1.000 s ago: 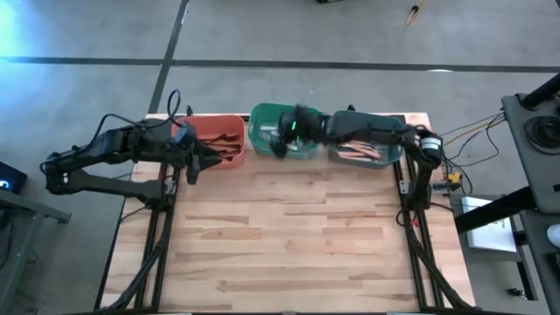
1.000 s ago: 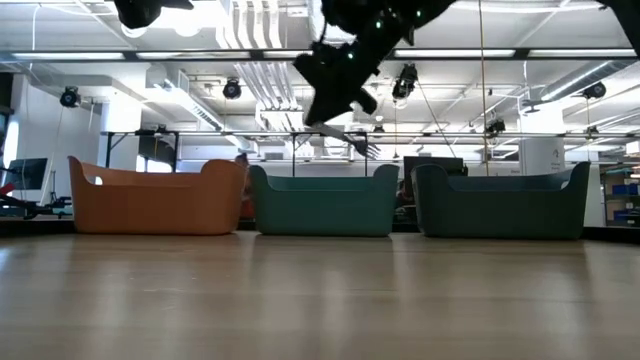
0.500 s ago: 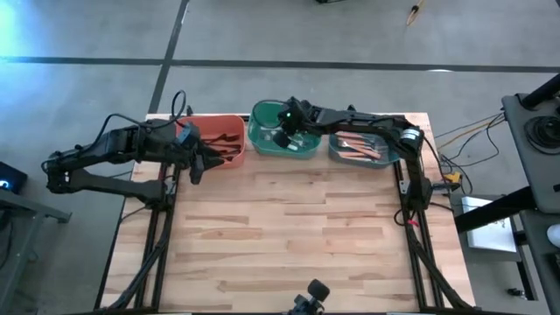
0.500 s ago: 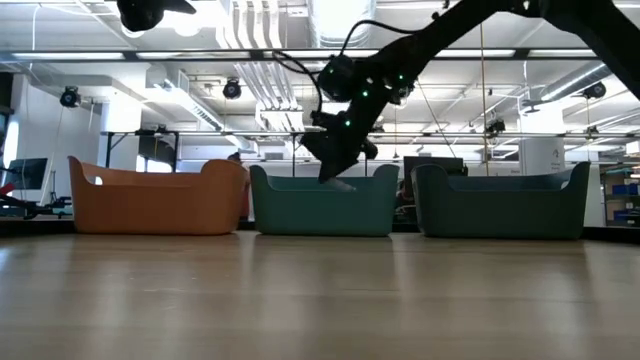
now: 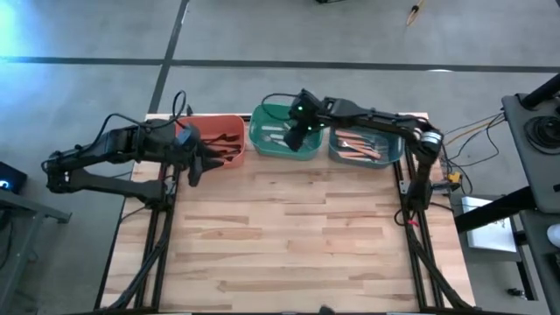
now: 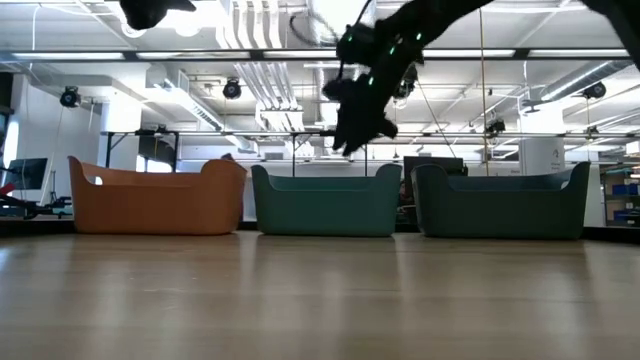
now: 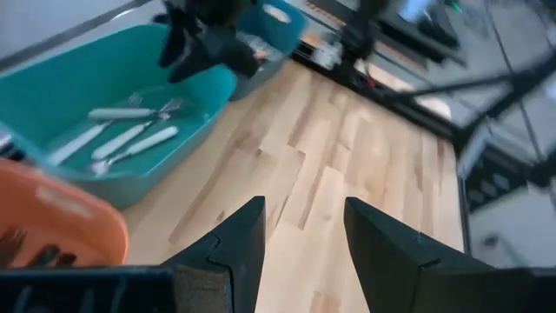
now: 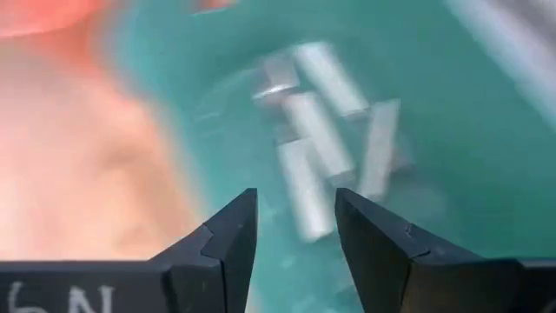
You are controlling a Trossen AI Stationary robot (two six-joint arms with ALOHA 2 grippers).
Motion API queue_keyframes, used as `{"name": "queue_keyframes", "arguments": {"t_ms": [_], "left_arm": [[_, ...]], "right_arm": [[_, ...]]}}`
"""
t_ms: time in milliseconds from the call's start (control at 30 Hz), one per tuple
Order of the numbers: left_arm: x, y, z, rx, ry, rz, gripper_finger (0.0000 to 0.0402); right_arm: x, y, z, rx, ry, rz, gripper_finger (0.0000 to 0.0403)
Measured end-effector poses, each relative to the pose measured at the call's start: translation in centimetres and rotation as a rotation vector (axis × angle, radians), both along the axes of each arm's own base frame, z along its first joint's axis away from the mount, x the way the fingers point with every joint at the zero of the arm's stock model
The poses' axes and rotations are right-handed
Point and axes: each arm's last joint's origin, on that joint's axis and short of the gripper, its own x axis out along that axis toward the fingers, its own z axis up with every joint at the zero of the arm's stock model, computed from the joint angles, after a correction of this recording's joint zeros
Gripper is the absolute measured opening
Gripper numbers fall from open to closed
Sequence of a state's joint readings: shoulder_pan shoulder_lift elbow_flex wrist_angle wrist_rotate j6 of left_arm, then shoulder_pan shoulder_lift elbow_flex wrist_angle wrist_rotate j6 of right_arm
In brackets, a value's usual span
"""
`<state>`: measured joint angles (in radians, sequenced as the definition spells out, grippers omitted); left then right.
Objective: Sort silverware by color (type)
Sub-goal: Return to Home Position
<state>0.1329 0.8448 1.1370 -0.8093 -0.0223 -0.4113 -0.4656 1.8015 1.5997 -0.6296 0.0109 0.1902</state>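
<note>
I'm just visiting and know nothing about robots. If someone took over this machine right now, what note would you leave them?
Left gripper: open, empty, beside the orange bin.
Right gripper: open, empty, above the green bin.
Forks: white forks lie in the green bin, black forks in the orange bin, orange forks in the teal bin.
Done: no fork shows on the table, so the sorting looks finished.
Left: probably only drawing both arms back to rest.
</note>
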Motion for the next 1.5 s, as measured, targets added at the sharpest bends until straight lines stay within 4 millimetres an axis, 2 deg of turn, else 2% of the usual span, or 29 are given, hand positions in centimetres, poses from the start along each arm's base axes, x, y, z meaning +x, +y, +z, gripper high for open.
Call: {"name": "queue_keyframes", "arguments": {"t_ms": [100,200,300,400,533,700,833,933,1100,1267,1500], "left_arm": [[0.1,-0.4,0.0,0.087,0.011,-0.116,0.0141],[0.1,-1.0,-0.7,0.142,0.029,-0.191,0.0141],[-0.5,-1.7,-2.4,0.145,0.058,-0.242,0.0141],[-1.2,-2.2,-4.8,0.115,0.026,-0.259,0.0141],[-1.7,-2.5,-8.2,0.077,-0.127,-0.242,0.0141],[-1.8,-2.5,-11.8,0.034,-0.347,-0.204,0.0141],[-1.5,-2.4,-14.2,0.033,-0.478,-0.167,0.0141],[-1.3,-2.3,-16.1,0.039,-0.486,-0.144,0.0141],[-1.2,-2.3,-18.7,0.037,-0.427,-0.146,0.0139],[-1.2,-2.3,-20.3,0.036,-0.381,-0.147,0.0122],[-1.5,-2.3,-21.9,0.027,-0.382,-0.144,0.0099]], "right_arm": [[-0.9,2.5,2.5,0.098,-0.051,0.150,0.0146],[-1.7,5.5,4.5,0.064,-0.074,0.264,0.0140],[-3.0,8.4,5.6,0.033,-0.090,0.340,0.0133],[-5.0,10.9,5.9,-0.018,-0.075,0.333,0.0128],[-8.0,13.0,4.6,-0.031,-0.079,0.262,0.0127],[-10.8,15.4,2.2,0.024,-0.274,0.225,0.0129],[-12.1,16.8,0.1,0.034,-0.444,0.204,0.0125],[-12.8,17.7,-0.9,0.044,-0.535,0.198,0.0119],[-13.8,18.5,-2.9,-0.004,-0.517,0.155,0.0110],[-14.2,18.7,-4.8,0.015,-0.490,0.131,0.0102],[-15.1,19.1,-8.2,0.097,-0.591,0.085,0.0095]]}}
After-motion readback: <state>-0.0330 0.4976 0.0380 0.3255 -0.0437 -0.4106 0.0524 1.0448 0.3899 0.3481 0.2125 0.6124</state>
